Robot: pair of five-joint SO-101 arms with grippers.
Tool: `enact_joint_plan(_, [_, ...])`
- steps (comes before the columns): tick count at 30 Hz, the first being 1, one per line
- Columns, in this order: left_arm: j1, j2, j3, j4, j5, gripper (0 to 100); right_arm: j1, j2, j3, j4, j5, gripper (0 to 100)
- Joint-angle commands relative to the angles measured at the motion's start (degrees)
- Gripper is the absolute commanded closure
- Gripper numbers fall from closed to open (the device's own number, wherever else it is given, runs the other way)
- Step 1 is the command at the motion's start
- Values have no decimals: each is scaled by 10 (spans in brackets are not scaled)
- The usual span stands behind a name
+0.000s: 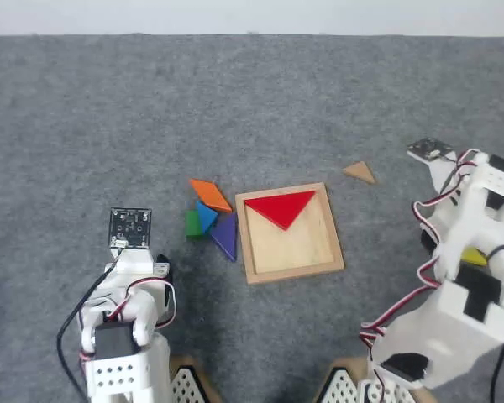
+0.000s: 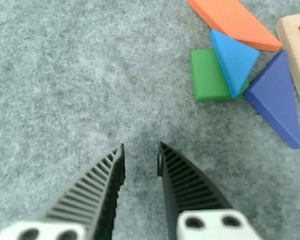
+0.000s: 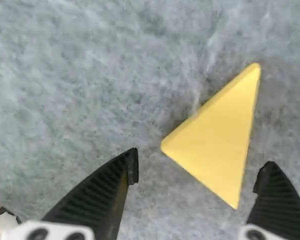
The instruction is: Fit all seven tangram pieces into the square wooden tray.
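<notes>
The square wooden tray (image 1: 250, 252) lies mid-table with a red triangle (image 1: 279, 206) in its far part. To its left cluster an orange parallelogram (image 1: 210, 194), a blue triangle (image 1: 206, 216), a green square (image 1: 192, 223) and a purple triangle (image 1: 225, 234). A tan triangle (image 1: 360, 172) lies alone beyond the tray's right corner. My left gripper (image 2: 140, 147) is open by a narrow gap just above bare carpet, short of the green square (image 2: 207, 75). My right gripper (image 3: 200, 162) is open wide, with its fingers on either side of a yellow triangle (image 3: 217, 140) lying flat on the carpet.
Grey carpet covers the whole table. The right arm's white body (image 1: 462, 285) rises to the right of the tray over the yellow triangle (image 1: 474, 257). The left arm (image 1: 122, 319) stands at the front left. Bare carpet stretches behind the pieces.
</notes>
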Motion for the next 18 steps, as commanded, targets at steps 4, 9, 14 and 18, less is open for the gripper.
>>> enact_joint_plan(4, [-1,-13,-7,4,6,900,17,17,-11,-41,-4,641])
enact_joint_plan(9, [-1,-13,-7,4,6,900,18,19,-11,-37,-1,641])
enact_joint_plan(14, [-1,-13,-7,4,6,900,18,20,-8,-36,16,641])
enact_joint_plan(18, [-1,-13,-7,4,6,900,18,21,-8,-32,16,641])
